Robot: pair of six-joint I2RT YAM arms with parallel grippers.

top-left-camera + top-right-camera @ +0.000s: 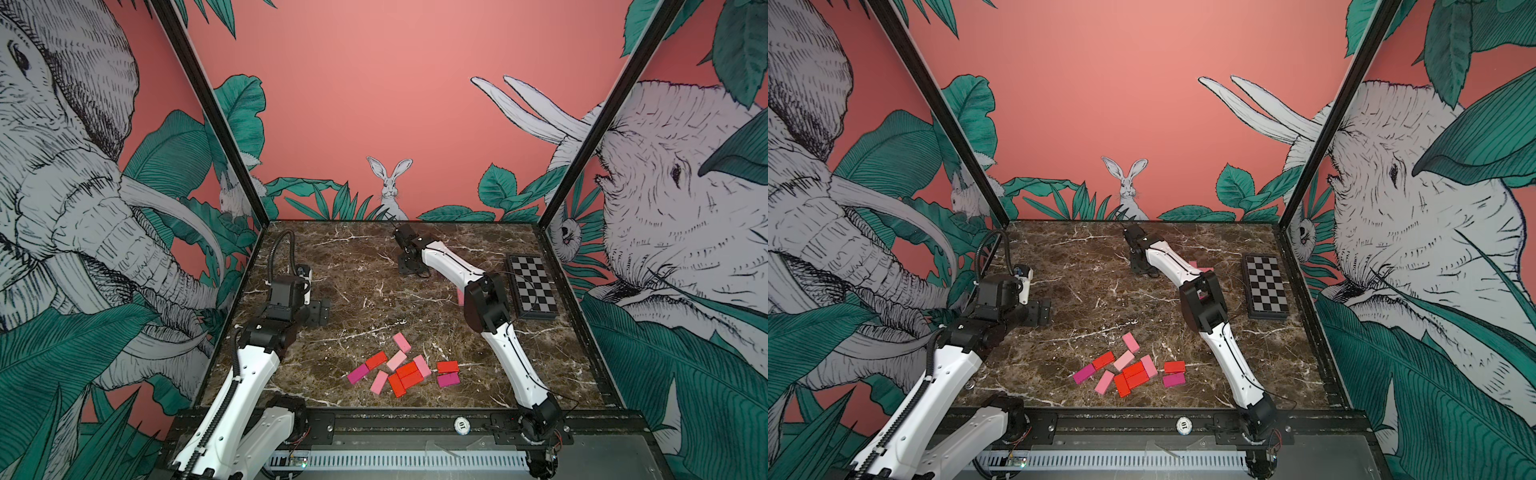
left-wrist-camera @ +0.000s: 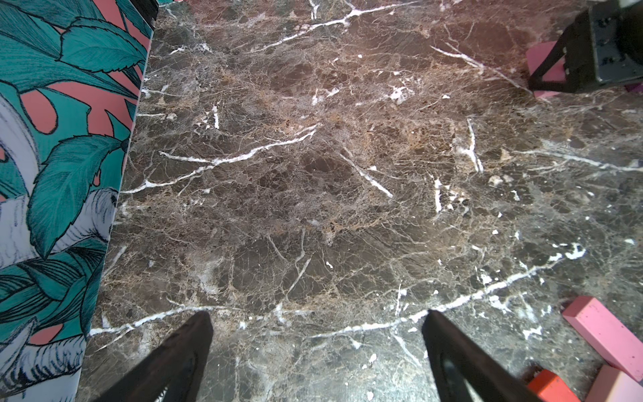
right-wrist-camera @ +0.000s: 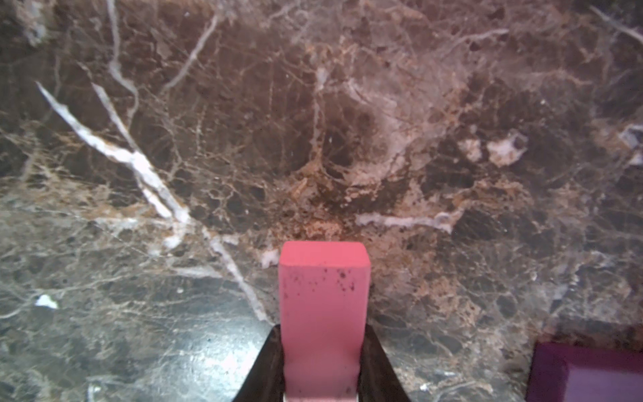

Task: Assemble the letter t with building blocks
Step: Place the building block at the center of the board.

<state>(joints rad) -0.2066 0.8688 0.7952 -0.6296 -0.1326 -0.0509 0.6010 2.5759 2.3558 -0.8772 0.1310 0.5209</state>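
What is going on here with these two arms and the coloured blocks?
The right gripper is shut on a light pink block, end down over the marble table, near a dark purple block. The left gripper hangs open over bare marble, holding nothing. Most building blocks lie in a loose pile toward the front; no letter shows there yet.

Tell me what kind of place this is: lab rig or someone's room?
Most likely a staged robot test cell, not a lived-in room. The left arm and right arm are mounted at a rail along the front of a marble-look tabletop. Black-framed wall panels printed with jungle animals box it in.
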